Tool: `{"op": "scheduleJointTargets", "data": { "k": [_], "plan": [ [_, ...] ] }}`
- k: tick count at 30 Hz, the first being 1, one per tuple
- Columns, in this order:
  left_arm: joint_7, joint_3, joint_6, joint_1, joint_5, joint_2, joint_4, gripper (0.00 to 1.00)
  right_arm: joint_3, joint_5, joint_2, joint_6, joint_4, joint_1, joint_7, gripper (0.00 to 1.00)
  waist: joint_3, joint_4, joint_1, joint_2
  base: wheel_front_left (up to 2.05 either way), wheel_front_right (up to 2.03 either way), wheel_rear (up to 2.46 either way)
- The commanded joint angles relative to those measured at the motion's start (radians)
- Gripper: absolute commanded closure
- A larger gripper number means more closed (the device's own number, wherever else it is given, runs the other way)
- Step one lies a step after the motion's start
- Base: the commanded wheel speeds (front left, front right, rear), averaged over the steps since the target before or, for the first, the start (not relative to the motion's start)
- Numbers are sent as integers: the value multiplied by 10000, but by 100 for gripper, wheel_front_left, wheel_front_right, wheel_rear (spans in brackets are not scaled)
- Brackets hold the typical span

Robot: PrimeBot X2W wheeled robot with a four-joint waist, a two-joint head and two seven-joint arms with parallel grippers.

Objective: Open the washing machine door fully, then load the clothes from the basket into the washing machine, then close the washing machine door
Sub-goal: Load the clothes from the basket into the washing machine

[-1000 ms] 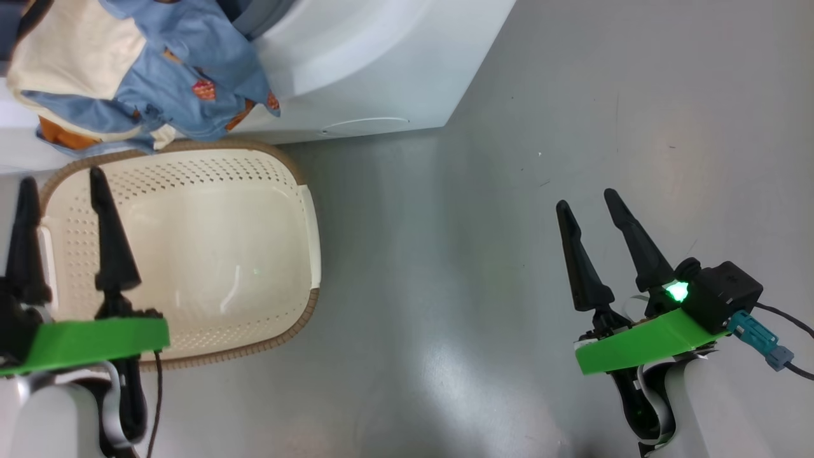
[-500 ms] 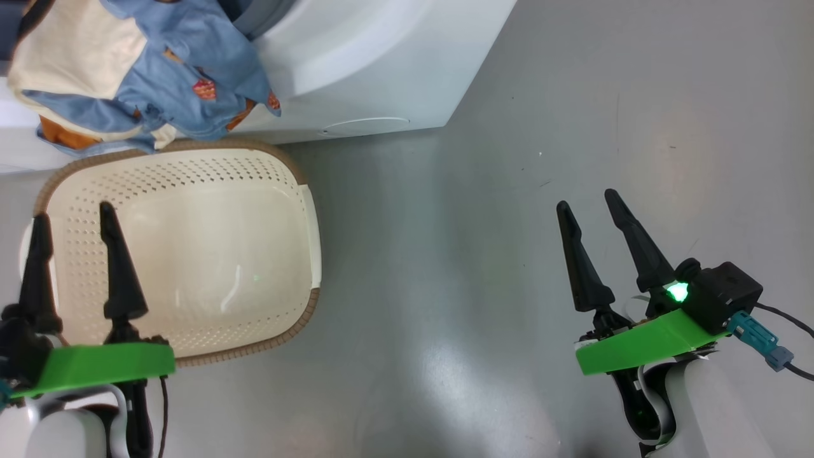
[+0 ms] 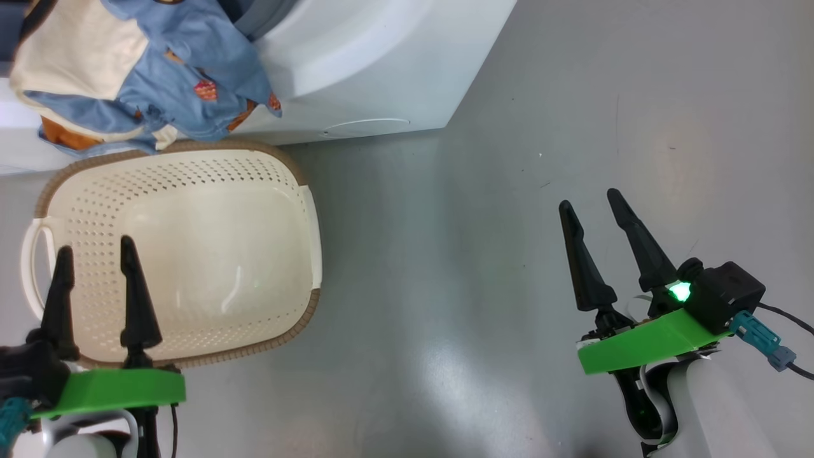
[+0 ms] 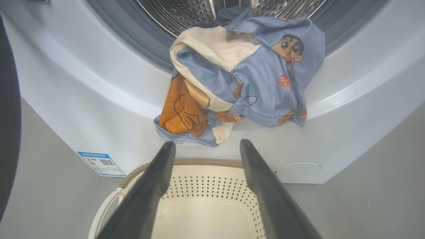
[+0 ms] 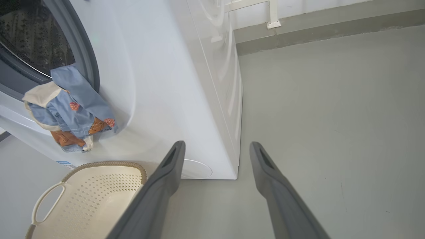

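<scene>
1. Soft light-blue printed clothes (image 4: 232, 83) are seen draped over the lower lip of the big white boxy front-loading washing machine (image 4: 66, 99) — part inside the perforated steel drum (image 4: 186, 13), part hanging down its front.
2. The cream-white perforated plastic basket (image 3: 191, 254) with brown rim is seen empty on the grey floor (image 3: 477, 254), just below the hanging bundle.
3. The left gripper (image 4: 207, 143) is held over the basket, fingers spread wide, nothing gripped. The clothes lie straight ahead and above, with the bundle's long axis running down the machine's front.
4. The right gripper (image 3: 589, 198) — fingers wide, empty — is held over bare floor, well apart from the clothes. The left arm is judged nearer for the push-in.
</scene>
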Motion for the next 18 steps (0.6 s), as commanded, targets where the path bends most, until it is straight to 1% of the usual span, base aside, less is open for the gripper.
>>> {"op": "scheduleJointTargets", "data": {
  "k": [1, 18],
  "plan": [
    [-53, 390, -42, 277, 129, 140, -175, 0, 181, -94, 29, 29, -246, 366, -48, 0, 1, 9, 0, 0, 0, 0, 0],
    [-53, 378, -106, 513, 96, 41, 9, 0, 190, -66, 26, 29, -218, 349, -48, 0, -28, -10, 0, 0, 0, 0, 0]
  ]
}}
